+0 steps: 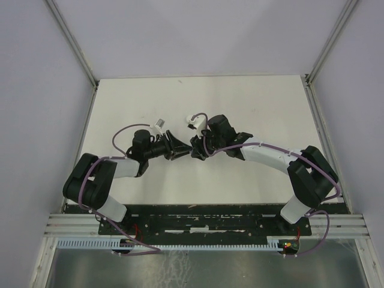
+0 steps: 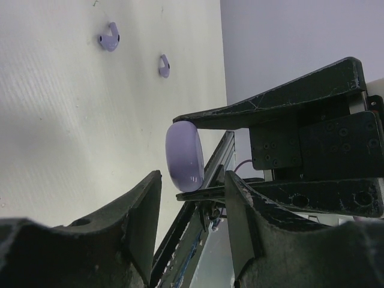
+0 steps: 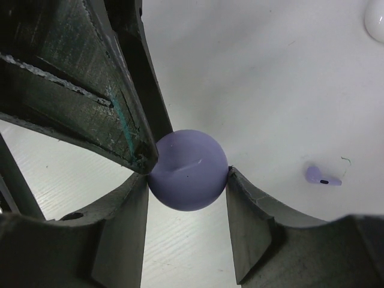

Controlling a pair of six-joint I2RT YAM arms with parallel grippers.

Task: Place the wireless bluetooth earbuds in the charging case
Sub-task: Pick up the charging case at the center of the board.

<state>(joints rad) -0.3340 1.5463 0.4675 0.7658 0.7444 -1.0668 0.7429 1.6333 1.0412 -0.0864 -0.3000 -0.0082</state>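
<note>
The pale purple round charging case (image 3: 187, 170) is closed and gripped by its rim between my right gripper's (image 3: 187, 183) fingers, above the table. In the left wrist view the case (image 2: 185, 156) shows edge-on between those fingers. My left gripper (image 2: 192, 207) is open and empty, its tips just short of the case; one tip touches or nearly touches the case's upper left rim in the right wrist view. Two pale purple earbuds (image 2: 108, 37) (image 2: 164, 65) lie on the table beyond. One earbud (image 3: 321, 176) shows right of the case. From above, both grippers (image 1: 180, 147) (image 1: 197, 150) meet mid-table.
A white rounded object (image 3: 377, 21) lies at the top right edge of the right wrist view. The white table (image 1: 240, 102) is walled on three sides. The rail (image 1: 204, 222) runs along the near edge.
</note>
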